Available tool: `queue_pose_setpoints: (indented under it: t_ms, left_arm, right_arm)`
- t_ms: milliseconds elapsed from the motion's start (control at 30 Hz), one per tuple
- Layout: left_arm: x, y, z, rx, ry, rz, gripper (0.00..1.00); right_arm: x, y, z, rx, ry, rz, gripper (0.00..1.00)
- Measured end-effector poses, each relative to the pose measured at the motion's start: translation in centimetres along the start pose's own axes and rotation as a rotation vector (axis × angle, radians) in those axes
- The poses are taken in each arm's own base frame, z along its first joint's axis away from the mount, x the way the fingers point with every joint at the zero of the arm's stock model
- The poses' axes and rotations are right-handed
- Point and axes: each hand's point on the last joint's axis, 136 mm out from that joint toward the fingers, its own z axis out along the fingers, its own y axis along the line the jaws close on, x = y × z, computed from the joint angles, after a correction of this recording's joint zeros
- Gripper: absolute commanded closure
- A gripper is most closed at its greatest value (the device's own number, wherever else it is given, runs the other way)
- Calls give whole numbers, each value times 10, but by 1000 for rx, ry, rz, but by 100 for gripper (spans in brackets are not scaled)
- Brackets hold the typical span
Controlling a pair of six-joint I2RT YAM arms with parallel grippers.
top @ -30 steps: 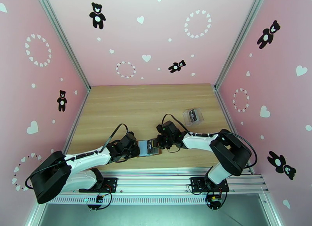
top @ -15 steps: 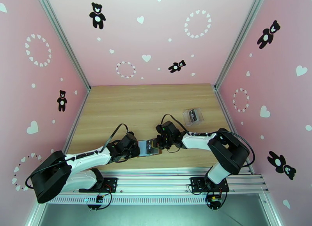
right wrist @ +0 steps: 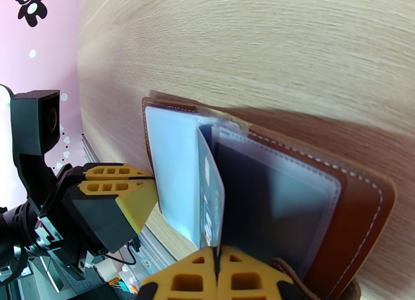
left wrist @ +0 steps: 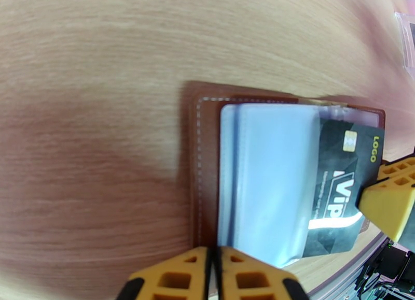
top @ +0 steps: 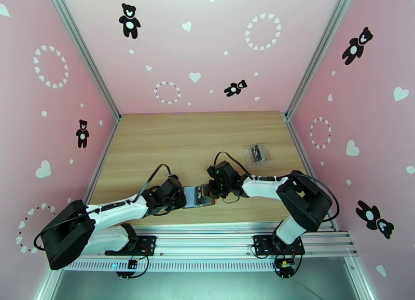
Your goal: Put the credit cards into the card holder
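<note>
Walls: pink panels (top: 207, 47) with black bears and white hearts close off the left, far and right sides.
Table: pale wood grain (top: 181, 135); everything we care about sits at its near edge, about midway between left and right.
Left gripper: (left wrist: 213, 252) jaws all but together. They appear to nip the left edge of the pale pocket leaf and hold it in place.
Right gripper: (right wrist: 217, 254) jaws pressed closed on the right end of the card.
Card holder: (left wrist: 207, 140) lies open between the two grippers, brown leather underneath and greyish see-through pockets facing up.
Clear box: (top: 257, 154) well apart, farther back and to the right, with something dark inside that we cannot make out.
Credit card: (left wrist: 337, 192) black with pale print. Its left end is tucked under the pocket film and the rest sticks out to the right, so we judge it partly inserted.
Risk, jam: a card corner could catch the pocket mouth and buckle the film if the push goes in at an angle.
Risk, slip: the left pinch is thin, so a hard push could drag the holder left or off the near edge.
Risk, pivot: the thin card could twist in the right jaws.
</note>
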Motion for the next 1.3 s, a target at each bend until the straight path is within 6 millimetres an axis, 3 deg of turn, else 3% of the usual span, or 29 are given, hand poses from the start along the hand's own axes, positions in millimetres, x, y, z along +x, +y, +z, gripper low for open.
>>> queue_pose_setpoints:
  t_ms: [867, 1133, 1300]
  left_arm:
    - [0, -1, 1, -9, 5, 4, 87]
    - [-1, -3, 1, -4, 0, 6, 87]
    - [-1, -3, 2, -3, -1, 6, 87]
  right_arm:
    - [-1, 3, 12, -9, 36, -7, 100]
    - [0, -2, 14, 38, 33, -18, 63]
    - [-2, -2, 3, 111, 8, -47, 60]
